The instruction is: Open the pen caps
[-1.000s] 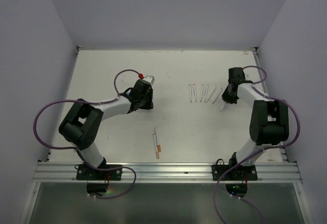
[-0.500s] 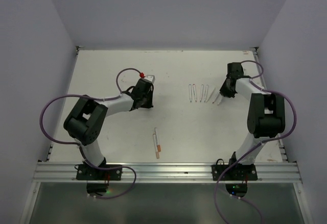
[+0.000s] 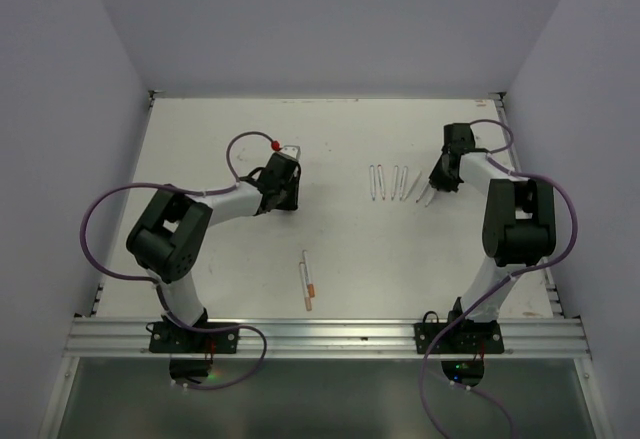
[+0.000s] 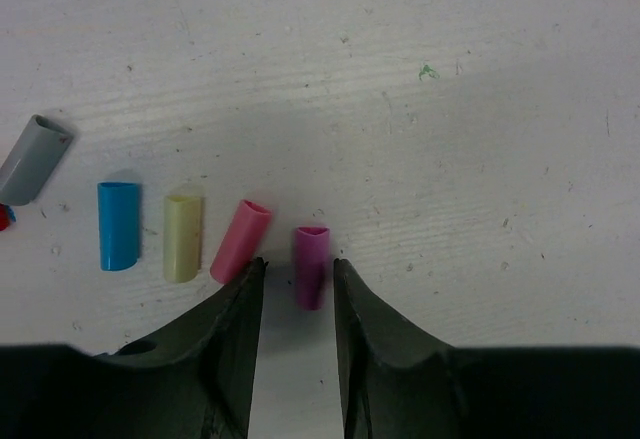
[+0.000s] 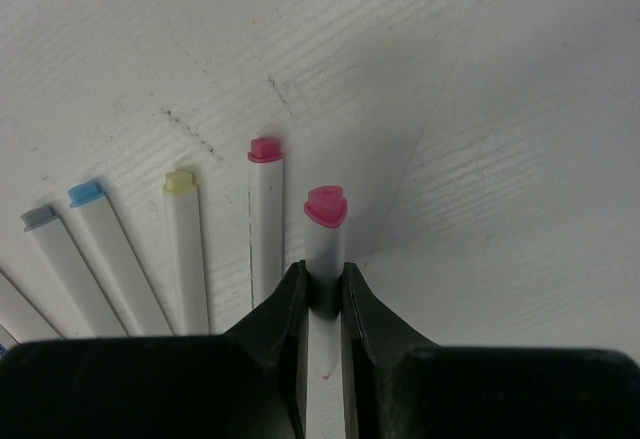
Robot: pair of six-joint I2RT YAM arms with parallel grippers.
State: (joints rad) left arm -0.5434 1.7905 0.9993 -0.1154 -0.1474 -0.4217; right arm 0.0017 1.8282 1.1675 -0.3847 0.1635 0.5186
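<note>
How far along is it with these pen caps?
Loose caps lie in a row, the purple cap inside the open left tool. The right tool grips a pink-ended pen beside a row of pens. Two front pens look untouched, probably still to do.

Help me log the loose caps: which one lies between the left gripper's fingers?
The purple cap, rightmost in the row: it alone lies between the fingers of the left gripper; the pink cap beside it lies outside.

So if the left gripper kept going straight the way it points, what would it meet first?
The purple cap, lying on the table between the fingertips of the left gripper. Beyond it the wrist view shows only bare surface; how high the fingers sit is unclear.
</note>
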